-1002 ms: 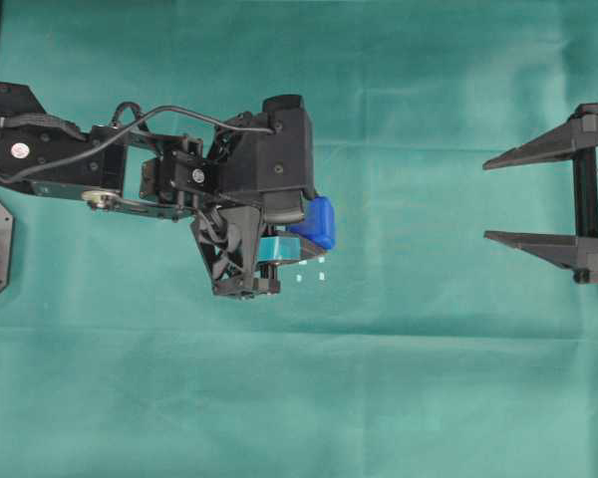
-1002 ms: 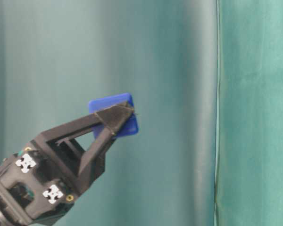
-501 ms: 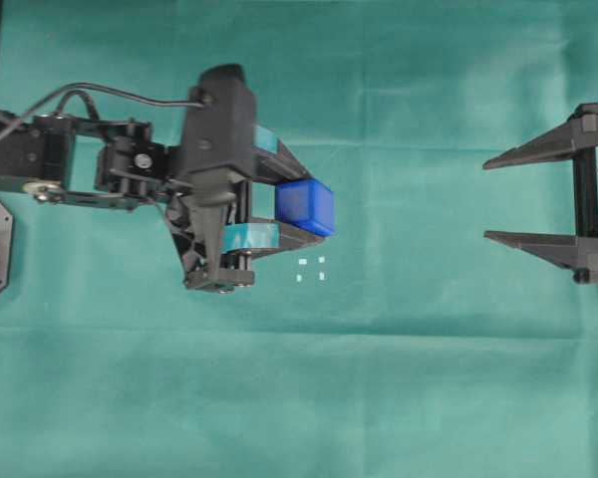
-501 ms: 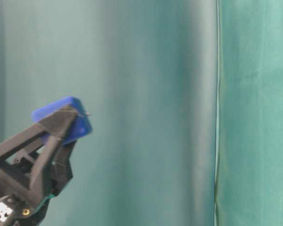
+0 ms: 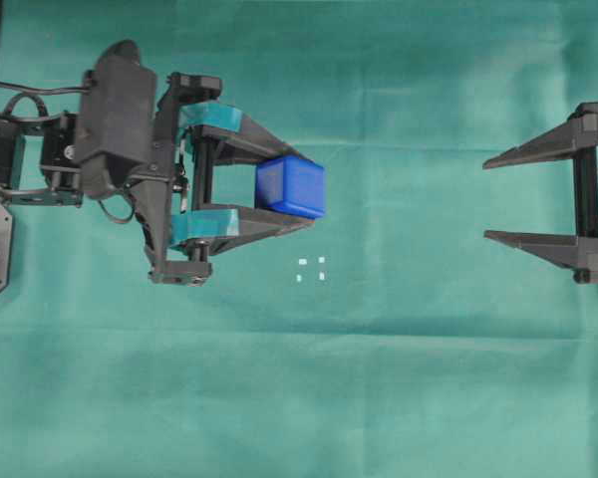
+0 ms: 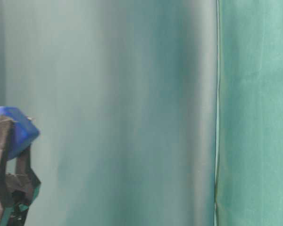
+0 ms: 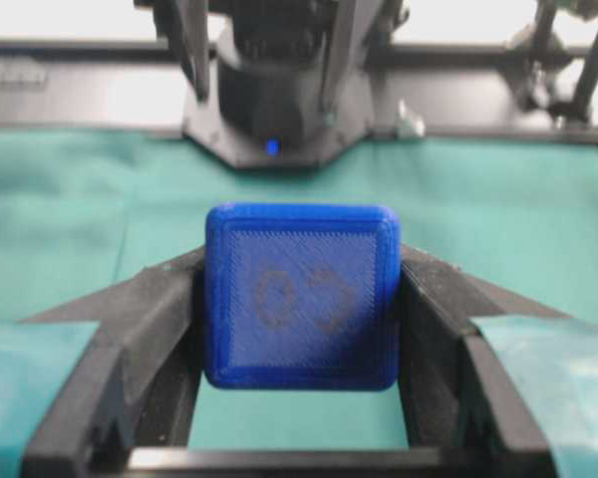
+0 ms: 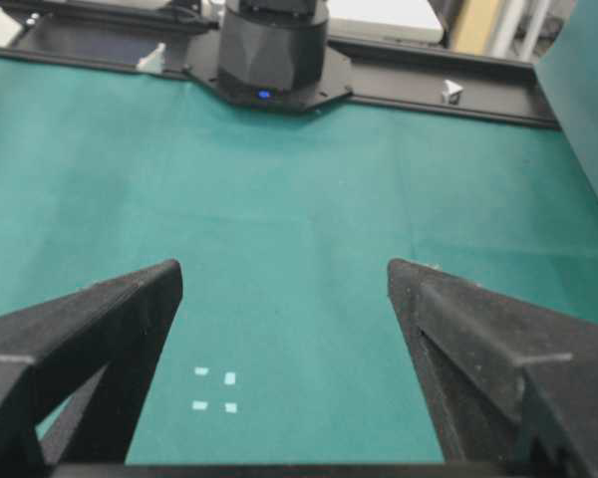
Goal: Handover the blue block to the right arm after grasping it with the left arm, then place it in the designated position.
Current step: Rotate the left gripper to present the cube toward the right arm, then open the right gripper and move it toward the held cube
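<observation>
Gripping blue block [image 5: 291,187]: left pincer [image 5: 304,188] | right pincer [image 5: 487,199] wide | green cloth [image 5: 399,378] between

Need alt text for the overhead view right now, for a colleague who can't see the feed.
The teal-taped left gripper holds a small bright blue cube at left, above the four white marks on green cloth. The plain black right gripper waits open at the right edge.
</observation>
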Available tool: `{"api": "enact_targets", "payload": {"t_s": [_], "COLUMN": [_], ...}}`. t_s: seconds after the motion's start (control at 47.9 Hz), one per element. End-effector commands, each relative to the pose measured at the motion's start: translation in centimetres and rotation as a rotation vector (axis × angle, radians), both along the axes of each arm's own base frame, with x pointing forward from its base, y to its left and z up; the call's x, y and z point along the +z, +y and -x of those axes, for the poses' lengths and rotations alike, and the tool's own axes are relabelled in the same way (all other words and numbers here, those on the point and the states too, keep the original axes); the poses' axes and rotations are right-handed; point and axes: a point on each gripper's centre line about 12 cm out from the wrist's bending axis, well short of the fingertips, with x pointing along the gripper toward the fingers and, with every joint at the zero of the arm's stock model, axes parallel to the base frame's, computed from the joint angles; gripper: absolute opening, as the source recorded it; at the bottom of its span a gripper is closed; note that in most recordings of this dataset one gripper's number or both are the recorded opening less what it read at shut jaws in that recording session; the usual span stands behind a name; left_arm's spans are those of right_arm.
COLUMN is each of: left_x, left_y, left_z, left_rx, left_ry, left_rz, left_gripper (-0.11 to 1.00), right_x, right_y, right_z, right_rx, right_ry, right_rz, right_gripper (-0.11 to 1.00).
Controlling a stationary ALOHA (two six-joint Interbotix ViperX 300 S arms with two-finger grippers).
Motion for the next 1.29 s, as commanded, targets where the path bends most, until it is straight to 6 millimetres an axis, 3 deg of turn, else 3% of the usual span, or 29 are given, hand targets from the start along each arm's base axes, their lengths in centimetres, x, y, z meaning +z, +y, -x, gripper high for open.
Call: {"api": "enact_targets", "payload": {"t_s": [0.0,0.835,1.274], "left_x": [1.2,1.0,1.1], "left_y": [-0.1,-0.1,0.0], "left_z": [0.4,0.4,0.4], "left_rx": [-0.004,-0.003,-0.002], "left_ry": [-0.06,-0.057,-0.057], "left_rz": [-0.006,-0.002,-0.001], "left_gripper": [0.46,0.47,0.46], "right_x": [1.0,1.1,3.7], "right_y": [-0.1,0.0,0.1], "right_z": [-0.3,-0.3,-0.8], "right_rx": [-0.003,0.003,0.023], "right_ry": [-0.028,-0.032,-0.038], "right_rz": [0.003,0.024,0.156], "right_gripper": [0.95,0.95,0.95]}}
